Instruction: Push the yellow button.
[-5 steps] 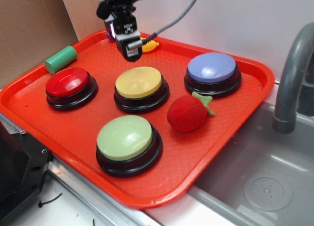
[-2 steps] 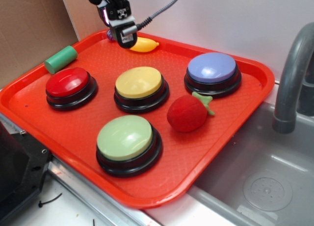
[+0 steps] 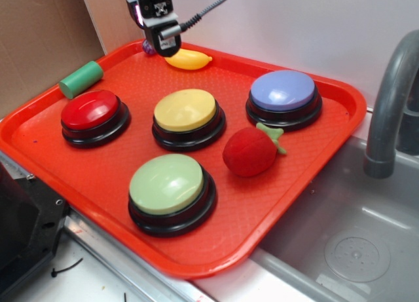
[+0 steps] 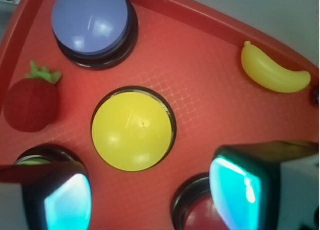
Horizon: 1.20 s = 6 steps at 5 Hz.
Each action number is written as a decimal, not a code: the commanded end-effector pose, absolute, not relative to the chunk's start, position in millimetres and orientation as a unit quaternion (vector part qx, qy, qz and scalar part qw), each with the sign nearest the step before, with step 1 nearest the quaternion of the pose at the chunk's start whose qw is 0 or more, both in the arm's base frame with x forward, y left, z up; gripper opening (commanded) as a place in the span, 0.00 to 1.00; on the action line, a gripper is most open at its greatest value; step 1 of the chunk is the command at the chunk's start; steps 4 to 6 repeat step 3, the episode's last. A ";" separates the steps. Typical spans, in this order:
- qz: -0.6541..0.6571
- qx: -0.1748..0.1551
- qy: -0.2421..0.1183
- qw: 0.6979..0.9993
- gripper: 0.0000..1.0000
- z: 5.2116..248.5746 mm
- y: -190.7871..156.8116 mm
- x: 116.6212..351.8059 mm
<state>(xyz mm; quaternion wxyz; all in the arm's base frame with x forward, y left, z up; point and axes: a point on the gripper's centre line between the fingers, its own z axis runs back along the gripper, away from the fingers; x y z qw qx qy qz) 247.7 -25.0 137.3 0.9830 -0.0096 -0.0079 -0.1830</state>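
Observation:
The yellow button, a pale-yellow dome on a black base, sits in the middle of the red tray. In the wrist view it lies just ahead of the fingers. My gripper hangs high over the middle of the tray, above or right beside the yellow button. In the wrist view my gripper has its jaws apart with nothing between them. It touches nothing.
On the tray are a red button, a pale-green button, a blue button, a plush strawberry and a green cylinder. A sink and grey faucet are at the right. Cardboard stands at the left.
My gripper has risen. Nothing on the tray has moved.

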 end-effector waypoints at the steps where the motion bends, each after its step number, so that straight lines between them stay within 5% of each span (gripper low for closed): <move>1: -0.176 0.005 -0.048 0.983 1.00 163.0 -26.7 250.4; 6: -0.162 0.017 -0.069 0.984 1.00 176.8 -28.9 241.8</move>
